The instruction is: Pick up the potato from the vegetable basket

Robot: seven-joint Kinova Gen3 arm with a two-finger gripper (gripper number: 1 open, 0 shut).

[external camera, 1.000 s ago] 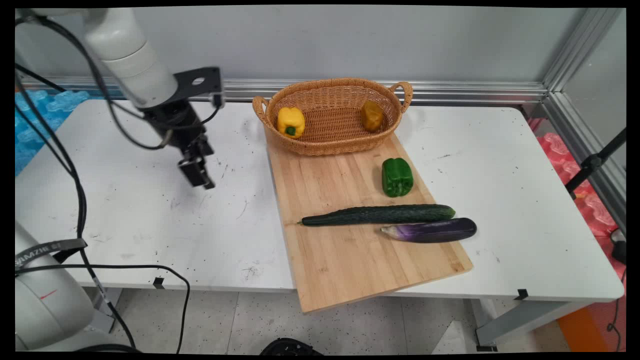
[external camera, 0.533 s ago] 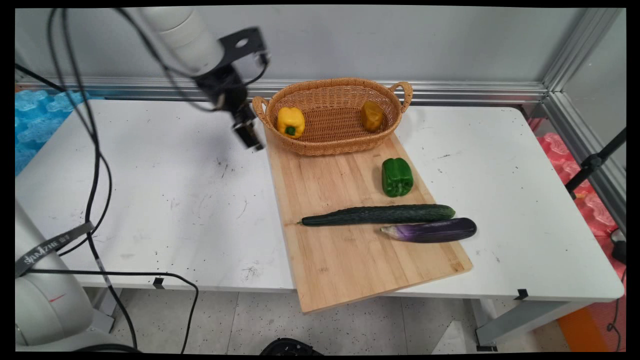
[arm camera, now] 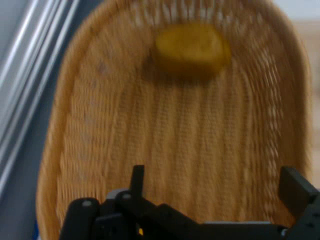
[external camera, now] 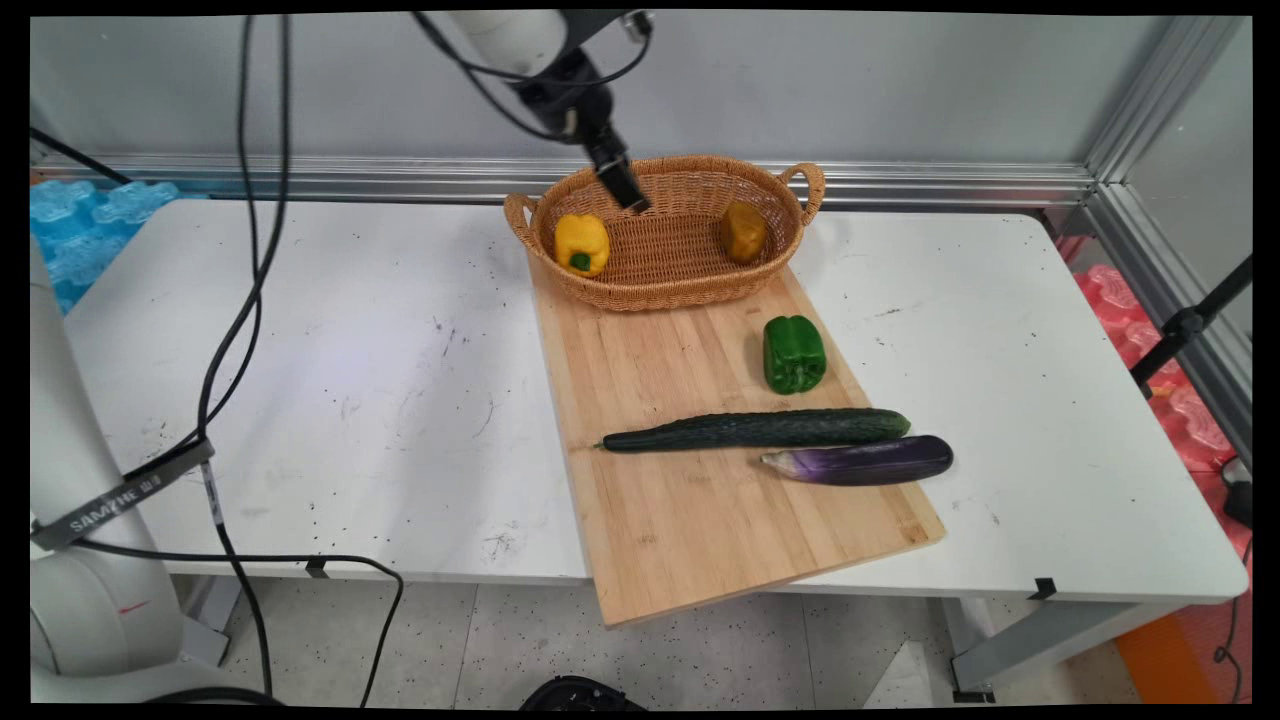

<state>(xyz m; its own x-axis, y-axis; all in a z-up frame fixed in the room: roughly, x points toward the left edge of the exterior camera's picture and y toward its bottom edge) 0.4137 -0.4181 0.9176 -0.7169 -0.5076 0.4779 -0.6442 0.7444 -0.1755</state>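
White table (external camera: pixel 330 400) fills most of my main view. A long wooden cutting board (external camera: pixel 700 500) lies on it right of centre, its near end overhanging the table's near edge.

On the board's far end sits an oval wicker basket (external camera: pixel 668 285) with two handles. Inside it, a yellow bell pepper (external camera: pixel 581 243) leans at the left end and a darker orange-yellow pepper (external camera: pixel 744 232) at the right end, well apart.

On the board nearer to me: a cucumber (external camera: pixel 757 429) lying crosswise, and just beside it on the near side a purple eggplant (external camera: pixel 860 461), which reaches the board's right edge. Between cucumber and basket, a green bell pepper (external camera: pixel 795 354) stands toward the right side.

The gripper (external camera: pixel 627 194) hangs above the basket's inside, left of the basket's middle, tilted down and to the right. It touches nothing I can see.

Hand view: the two fingers (arm camera: pixel 299 191) rise from the bottom edge with a wide gap, so I read the jaws as well open with nothing between them. Beyond them lies the basket's woven floor (arm camera: pixel 185 150), the orange-yellow pepper (arm camera: pixel 191 48) at the far end of it.
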